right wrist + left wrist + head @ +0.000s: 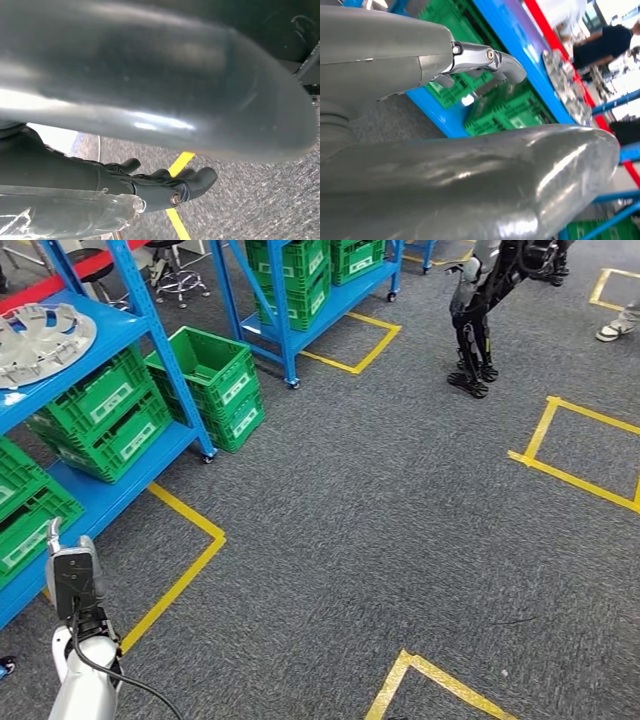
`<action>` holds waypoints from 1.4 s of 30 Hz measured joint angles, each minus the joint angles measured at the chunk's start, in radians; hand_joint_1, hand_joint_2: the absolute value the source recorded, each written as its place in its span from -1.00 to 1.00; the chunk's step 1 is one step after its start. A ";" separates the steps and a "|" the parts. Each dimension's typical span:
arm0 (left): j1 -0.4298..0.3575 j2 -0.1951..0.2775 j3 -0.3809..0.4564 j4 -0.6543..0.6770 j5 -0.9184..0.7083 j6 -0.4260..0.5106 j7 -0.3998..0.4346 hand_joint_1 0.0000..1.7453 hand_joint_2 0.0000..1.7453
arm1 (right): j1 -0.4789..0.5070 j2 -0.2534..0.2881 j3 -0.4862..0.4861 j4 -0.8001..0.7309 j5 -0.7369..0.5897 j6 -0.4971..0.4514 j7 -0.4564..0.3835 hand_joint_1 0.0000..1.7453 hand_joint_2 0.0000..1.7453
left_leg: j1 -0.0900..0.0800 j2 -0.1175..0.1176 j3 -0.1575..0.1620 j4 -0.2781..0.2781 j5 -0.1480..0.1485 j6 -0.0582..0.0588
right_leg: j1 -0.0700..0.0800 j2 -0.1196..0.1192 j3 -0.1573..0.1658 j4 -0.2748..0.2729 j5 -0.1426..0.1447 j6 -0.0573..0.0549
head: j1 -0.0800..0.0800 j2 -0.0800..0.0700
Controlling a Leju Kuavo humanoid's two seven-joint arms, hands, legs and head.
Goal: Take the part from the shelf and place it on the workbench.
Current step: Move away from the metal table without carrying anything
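A: Head view first. Where's the part [41,338]?
B: Silver, wheel-cover-looking disc, lying flat on the upper deck of the blue shelf [121,332], far left. Nothing touches it.
A: Left hand [54,538]?
B: Just a bit of it pokes up above the wrist box at lower left, in front of the shelf's bottom deck, well below the part. Left wrist view shows the fingers [501,62] stretched out straight, apart from the thick thumb, nothing between them. So spread, empty. The part [565,85] sits beyond the fingertips there, on the blue shelf edge, not touched.
A: Right hand [166,187]?
B: Right wrist view: dark fingers [200,179] lying loosely straight, nothing in them, over grey carpet and a strip of yellow tape [179,195]. Empty too.
A: Rest of the scene?
B: Green crates [106,415] on the lower decks, 2 more stacked on the floor [219,385] beside the shelf post. Yellow tape squares on the carpet. Another robot's legs [475,330] stand at top right, and a person's shoe [615,330] at the far right edge.
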 joint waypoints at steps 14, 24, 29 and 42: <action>-0.003 0.000 0.016 0.020 0.025 -0.009 0.031 -1.00 -1.00 | -0.001 -0.001 0.000 0.000 -0.003 0.004 0.005 -1.00 -1.00 | -0.001 0.056 0.075 -0.132 0.070 0.041 | 0.010 -0.088 -0.003 0.049 -0.053 0.040 | 0.003 0.000; -0.066 0.006 0.076 0.276 0.072 -0.042 0.064 -1.00 -1.00 | 0.000 -0.001 0.011 0.000 0.000 0.008 0.010 -1.00 -1.00 | 0.004 -0.079 0.069 -0.124 0.074 0.029 | -0.010 0.073 -0.006 0.018 -0.007 0.041 | 0.012 0.000; -0.082 0.017 0.108 0.468 0.073 -0.047 0.097 -1.00 -1.00 | -0.002 -0.001 0.018 0.000 0.002 0.010 0.014 -1.00 -1.00 | 0.007 -0.066 0.040 -0.094 0.057 0.001 | -0.009 0.034 0.000 0.002 0.000 0.011 | 0.006 0.000; -0.054 0.012 0.164 0.696 0.122 -0.154 0.266 -1.00 -1.00 | 0.000 -0.005 0.025 0.000 -0.001 0.014 0.011 -1.00 -1.00 | -0.007 0.091 0.065 -0.125 0.067 0.025 | 0.013 -0.135 0.028 -0.007 -0.028 0.032 | -0.002 0.000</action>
